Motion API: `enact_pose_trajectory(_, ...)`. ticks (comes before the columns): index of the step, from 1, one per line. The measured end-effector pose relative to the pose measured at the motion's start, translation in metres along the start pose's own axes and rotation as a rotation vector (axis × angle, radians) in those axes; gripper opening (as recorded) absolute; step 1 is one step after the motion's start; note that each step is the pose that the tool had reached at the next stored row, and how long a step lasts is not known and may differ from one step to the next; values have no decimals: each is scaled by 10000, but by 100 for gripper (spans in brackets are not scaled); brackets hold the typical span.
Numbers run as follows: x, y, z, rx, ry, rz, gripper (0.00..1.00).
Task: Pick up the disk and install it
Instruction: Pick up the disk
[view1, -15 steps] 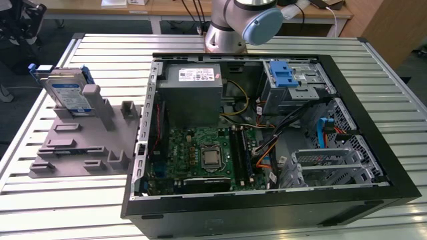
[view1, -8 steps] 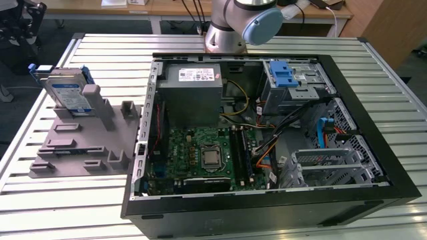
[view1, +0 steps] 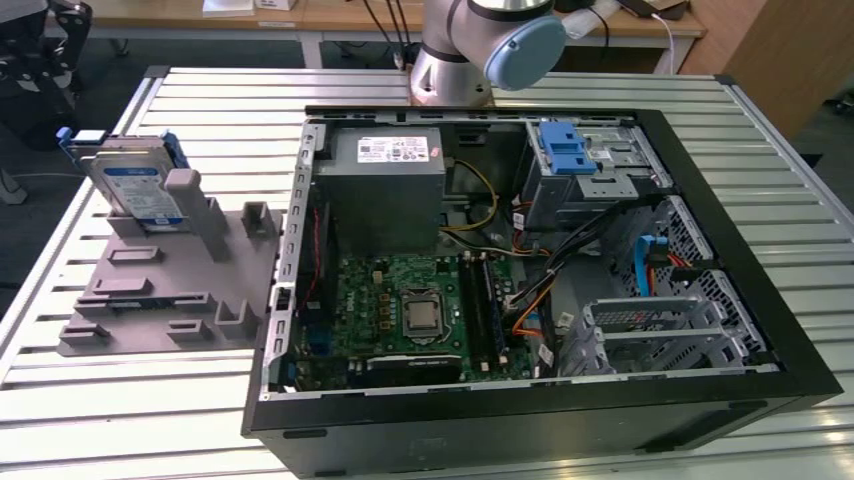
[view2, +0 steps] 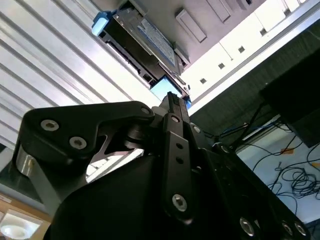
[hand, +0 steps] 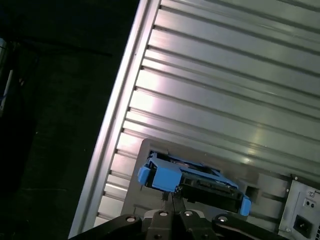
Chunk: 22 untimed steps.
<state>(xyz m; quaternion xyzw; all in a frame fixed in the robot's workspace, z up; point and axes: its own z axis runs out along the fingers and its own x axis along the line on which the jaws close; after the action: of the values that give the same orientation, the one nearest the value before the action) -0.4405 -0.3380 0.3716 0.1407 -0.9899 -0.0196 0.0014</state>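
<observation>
Exterior view: a grey stand (view1: 160, 290) hides the base of the disk (view1: 134, 185).

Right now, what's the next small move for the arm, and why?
Probably a straight descent toward the disk: it stands upright in the grey holder beside the open case, and the gripper hangs above its blue top edge, close to it.

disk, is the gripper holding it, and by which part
Nothing is held: the disk stands free in the grey stand, gripper clear of it.
</observation>
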Motion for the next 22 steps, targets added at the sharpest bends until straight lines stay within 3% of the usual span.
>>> enact_pose_trajectory(6, 0, 0, 1, -2, 34, -851, 11)
enact_pose_trajectory(22, 0, 0, 6, -3, 85, -2439, 11)
